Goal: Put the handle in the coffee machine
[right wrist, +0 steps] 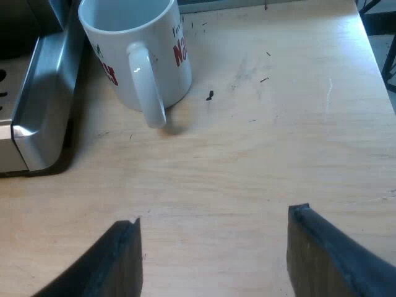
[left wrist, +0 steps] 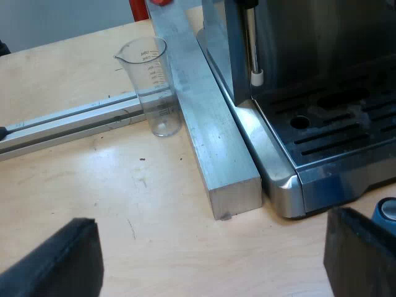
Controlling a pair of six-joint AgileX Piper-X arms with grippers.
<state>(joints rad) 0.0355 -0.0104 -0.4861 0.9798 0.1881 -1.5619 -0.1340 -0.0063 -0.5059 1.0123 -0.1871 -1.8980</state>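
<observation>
Coffee machine [left wrist: 309, 62] stands on the table [left wrist: 93, 185], its drip tray [left wrist: 334, 124] facing the left hand [left wrist: 210, 232]. Left hand is spread wide and empty, over the table near the end of a metal bar [left wrist: 210, 130] lying along the machine's side. Measuring glass [left wrist: 154, 86] stands upright, touching the bar. Red bit [left wrist: 161, 2] at the bar's far end; cannot tell if it's the handle. Blue object [left wrist: 387, 210] just beside one left finger. Right hand [right wrist: 215, 219] is spread, empty, above bare table; white mug [right wrist: 136, 49] stands just beside the machine's corner [right wrist: 37, 99].
</observation>
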